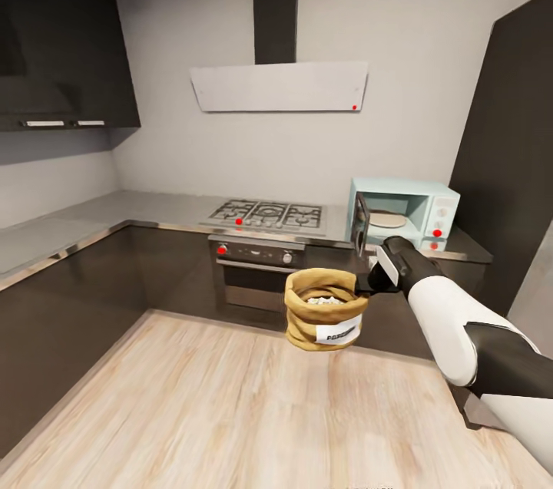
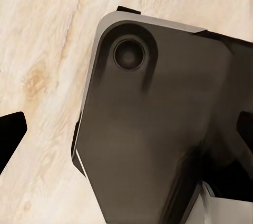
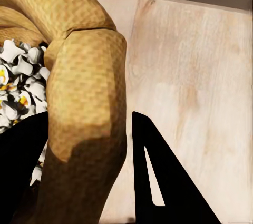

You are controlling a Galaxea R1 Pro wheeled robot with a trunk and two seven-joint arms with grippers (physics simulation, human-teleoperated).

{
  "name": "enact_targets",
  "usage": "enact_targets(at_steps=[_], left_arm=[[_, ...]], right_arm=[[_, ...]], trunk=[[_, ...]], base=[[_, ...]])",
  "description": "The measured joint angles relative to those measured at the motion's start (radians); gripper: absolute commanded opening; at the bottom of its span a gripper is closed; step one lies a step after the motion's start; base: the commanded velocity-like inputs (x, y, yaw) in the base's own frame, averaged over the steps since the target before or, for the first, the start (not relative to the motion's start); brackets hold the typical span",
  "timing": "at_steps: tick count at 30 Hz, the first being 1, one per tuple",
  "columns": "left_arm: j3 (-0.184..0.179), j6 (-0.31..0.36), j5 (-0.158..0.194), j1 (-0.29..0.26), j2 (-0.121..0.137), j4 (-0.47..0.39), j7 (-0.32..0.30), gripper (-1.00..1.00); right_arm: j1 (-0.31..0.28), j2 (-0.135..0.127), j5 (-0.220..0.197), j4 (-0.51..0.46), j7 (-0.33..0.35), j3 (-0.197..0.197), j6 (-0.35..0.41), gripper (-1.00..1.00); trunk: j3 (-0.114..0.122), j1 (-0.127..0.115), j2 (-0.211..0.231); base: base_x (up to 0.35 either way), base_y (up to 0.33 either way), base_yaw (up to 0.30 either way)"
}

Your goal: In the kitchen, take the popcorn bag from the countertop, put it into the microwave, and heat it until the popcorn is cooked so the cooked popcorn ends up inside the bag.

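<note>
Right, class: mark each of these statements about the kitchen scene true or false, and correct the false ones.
1. The right pincer holds the popcorn bag by its rim. True.
2. The popcorn bag rests on the countertop. False: it hangs in the air above the wooden floor.
3. The microwave door stands open. True.
4. The bag is empty. False: pale popcorn shows inside it.
5. The microwave sits to the left of the gas hob in the head view. False: it sits to its right.
</note>
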Motion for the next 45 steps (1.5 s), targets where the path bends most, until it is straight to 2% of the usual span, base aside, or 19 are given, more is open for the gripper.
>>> enact_targets(at_steps=[10, 15, 45], left_arm=[[0.000, 0.000, 0.000, 0.000, 0.001, 0.000, 0.000, 1.00], [0.000, 0.000, 0.000, 0.000, 0.001, 0.000, 0.000, 1.00], [0.000, 0.000, 0.000, 0.000, 0.000, 0.000, 0.000, 1.00]], right_arm=[[0.000, -0.013, 0.000, -0.001, 0.001, -0.001, 0.000, -1.00], [0.000, -0.029, 0.000, -0.003, 0.001, -0.001, 0.000, -1.00], [0.000, -0.029, 0.001, -0.003, -0.001, 0.000, 0.000, -1.00]], trunk=[[0.003, 0.000, 0.000], [0.005, 0.000, 0.000], [0.015, 0.000, 0.000]], base=[[0.000, 0.000, -0.240], [0.000, 0.000, -0.240], [0.000, 0.000, -0.240]])
